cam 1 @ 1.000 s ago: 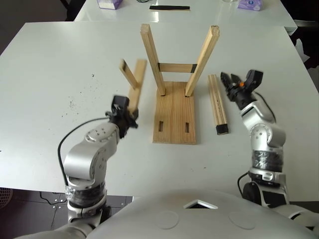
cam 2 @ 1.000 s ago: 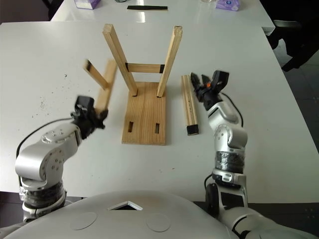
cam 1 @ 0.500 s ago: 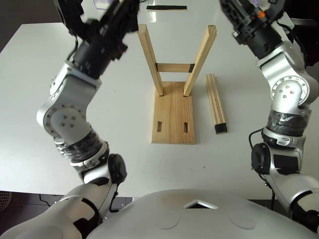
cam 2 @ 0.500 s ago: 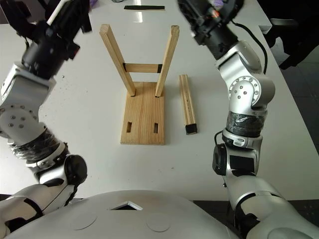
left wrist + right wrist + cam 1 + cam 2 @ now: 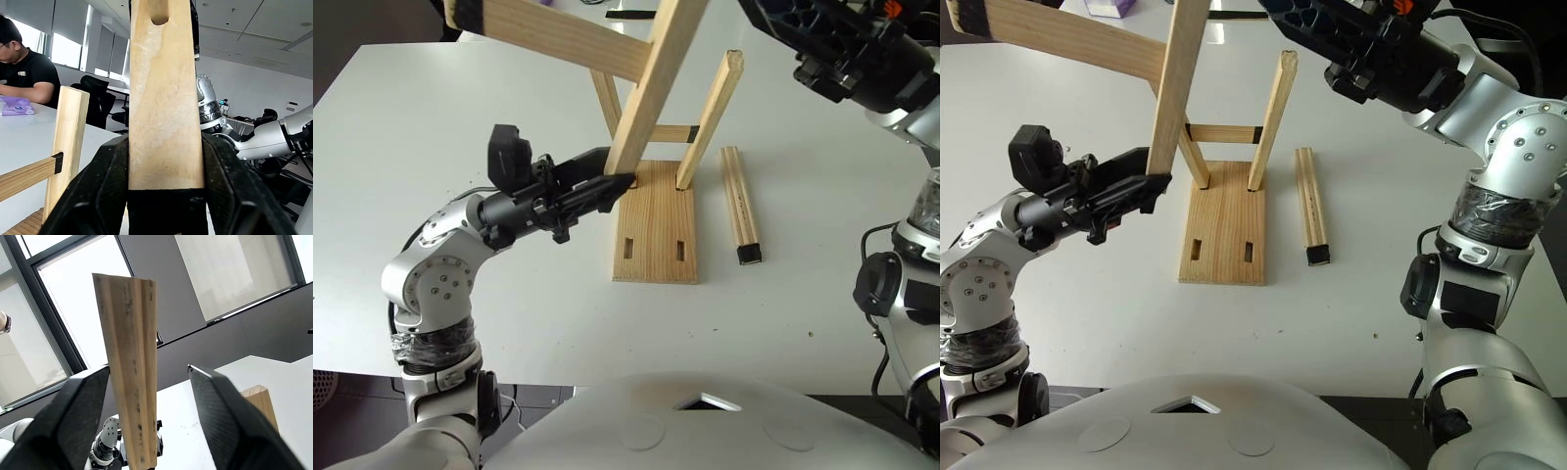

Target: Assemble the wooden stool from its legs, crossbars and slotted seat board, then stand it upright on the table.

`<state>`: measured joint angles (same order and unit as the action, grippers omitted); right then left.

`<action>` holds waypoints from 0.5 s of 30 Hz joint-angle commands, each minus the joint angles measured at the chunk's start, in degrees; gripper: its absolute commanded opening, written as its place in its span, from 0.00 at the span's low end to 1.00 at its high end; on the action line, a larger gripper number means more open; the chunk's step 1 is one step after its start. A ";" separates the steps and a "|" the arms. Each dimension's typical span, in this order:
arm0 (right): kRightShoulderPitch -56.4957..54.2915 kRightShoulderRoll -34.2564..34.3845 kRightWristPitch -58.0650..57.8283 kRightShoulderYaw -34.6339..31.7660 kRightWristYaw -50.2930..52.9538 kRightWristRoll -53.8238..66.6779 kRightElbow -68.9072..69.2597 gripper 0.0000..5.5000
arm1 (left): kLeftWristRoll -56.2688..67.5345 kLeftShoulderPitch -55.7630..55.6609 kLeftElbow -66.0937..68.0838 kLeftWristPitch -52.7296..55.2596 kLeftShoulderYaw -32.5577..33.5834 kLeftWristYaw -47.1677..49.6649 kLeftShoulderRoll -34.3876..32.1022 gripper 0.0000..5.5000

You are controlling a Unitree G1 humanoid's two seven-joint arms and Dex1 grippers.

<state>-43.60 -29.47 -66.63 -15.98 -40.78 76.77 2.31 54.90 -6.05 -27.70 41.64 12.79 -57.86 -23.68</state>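
The slotted seat board (image 5: 654, 220) lies flat on the white table (image 5: 431, 147). Two legs (image 5: 710, 113) joined by a crossbar (image 5: 668, 133) stand in its far slots, and the two near slots (image 5: 629, 248) are free. My left gripper (image 5: 619, 180) is shut on the lower end of a third leg (image 5: 651, 88), held tilted above the board; a crossbar (image 5: 553, 37) sticks out from it to the left. My right gripper (image 5: 147, 368) is raised at the upper right, open, with the top end of that leg (image 5: 131, 357) between its fingers. A loose leg (image 5: 741, 208) lies right of the board.
A black strip (image 5: 1239, 15) and a purple pack (image 5: 1114, 8) lie on the table behind. Bare table surface stretches to the left of the board and to the right of the loose leg.
My left arm has carried the leg-and-crossbar piece from low at the table's left to above the seat board. My right arm has risen from beside the loose leg to the piece's top end.
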 commanded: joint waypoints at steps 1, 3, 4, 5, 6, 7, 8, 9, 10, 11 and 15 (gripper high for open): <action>-1.11 0.49 -1.94 0.41 1.87 2.47 -0.02 0.65 | -0.55 0.03 -0.25 -1.96 -2.13 -1.61 -2.10 0.37; -1.53 0.48 -2.44 0.90 2.38 2.76 0.18 0.65 | -0.65 0.27 0.29 -2.38 -2.84 -2.18 -2.88 0.37; -1.68 0.58 -2.49 1.05 2.77 3.03 0.36 0.65 | -0.62 0.39 0.58 -2.67 -3.11 -2.39 -3.14 0.37; -1.80 0.68 -2.55 1.08 3.04 3.41 0.45 0.65 | -0.58 0.50 0.78 -2.93 -3.33 -2.54 -3.35 0.37; -1.92 0.66 -2.73 1.00 3.16 3.98 0.53 0.65 | -0.73 0.70 0.98 -3.23 -3.66 -2.75 -3.57 0.37; -1.94 0.50 -2.94 0.91 3.02 4.48 0.75 0.65 | -0.84 0.88 1.19 -3.55 -3.98 -2.91 -3.81 0.37; -1.85 0.19 -3.12 0.85 2.60 4.83 1.08 0.65 | -0.87 0.99 1.47 -3.74 -4.18 -2.99 -4.00 0.37; -1.60 -0.13 -3.25 0.77 2.36 5.19 1.40 0.65 | -0.95 1.10 1.74 -4.00 -4.35 -3.18 -4.17 0.37; -1.32 -0.40 -3.32 0.68 2.27 5.49 1.63 0.65 | -0.99 1.20 1.91 -4.28 -4.48 -3.36 -4.32 0.37; -1.25 -0.61 -3.37 0.59 2.32 5.73 1.60 0.65 | -1.04 1.27 2.01 -4.59 -4.65 -3.53 -4.49 0.37; -1.72 -0.97 -3.63 0.46 2.27 7.27 2.09 0.65 | -1.48 1.03 2.57 -5.34 -5.69 -4.12 -4.97 0.37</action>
<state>-43.92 -29.59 -69.63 -15.46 -38.44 82.71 3.40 54.09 -4.90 -25.44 37.00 8.03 -61.33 -27.82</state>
